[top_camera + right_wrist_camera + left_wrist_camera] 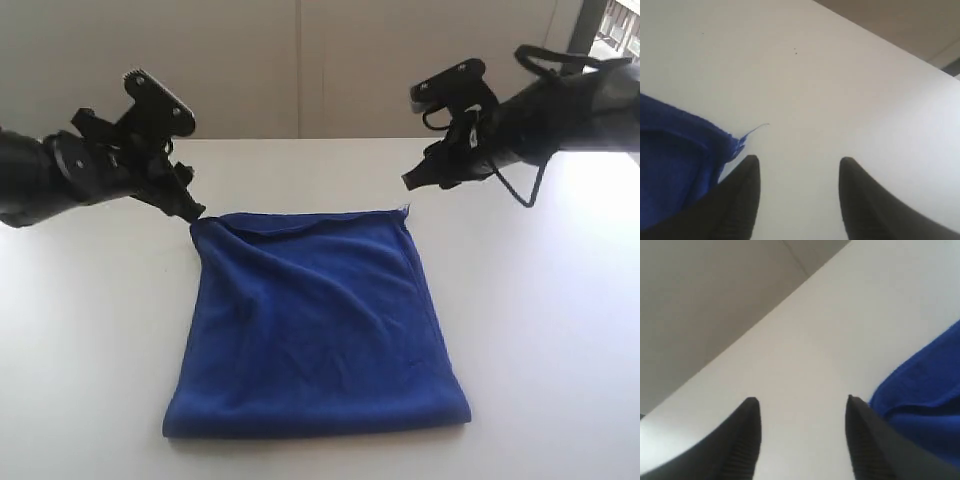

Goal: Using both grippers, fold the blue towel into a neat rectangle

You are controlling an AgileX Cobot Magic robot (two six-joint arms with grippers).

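The blue towel (315,330) lies folded on the white table, its far edge a little rumpled. My left gripper (192,208) hangs just off the towel's far left corner, open, with only bare table between its fingers (747,432); the towel (925,395) shows beside one finger. My right gripper (412,180) hovers a little above and beyond the far right corner, open and holding nothing. In the right wrist view the towel corner (680,160) with a loose thread (756,129) lies beside one finger (742,192).
The white table (540,330) extends on all sides of the towel. A pale wall (300,60) rises behind its far edge. A black cable (525,185) loops under the right arm.
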